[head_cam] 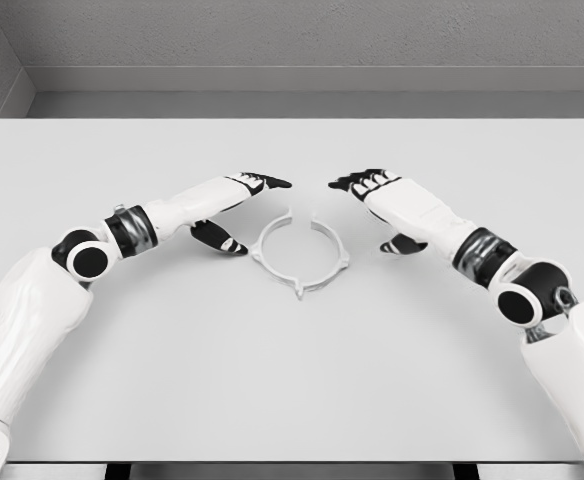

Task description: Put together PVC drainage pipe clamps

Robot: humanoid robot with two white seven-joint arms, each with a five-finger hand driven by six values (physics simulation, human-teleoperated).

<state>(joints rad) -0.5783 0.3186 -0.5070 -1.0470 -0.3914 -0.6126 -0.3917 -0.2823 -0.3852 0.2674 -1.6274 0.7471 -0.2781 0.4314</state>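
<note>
We see a white, ring-shaped clamp [301,254] with small lugs lying on the matte table [292,380], unobstructed. The left hand [234,205] and right hand [384,205] flank it, fingers extended, grasping nothing.

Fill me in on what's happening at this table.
A two-armed humanoid is working on a white pipe clamp lying flat on the table. The ring has a gap at its far side. The left hand and right hand sit on either side of it, fingers extended and pointing inward. Neither hand touches or holds the clamp.
</note>
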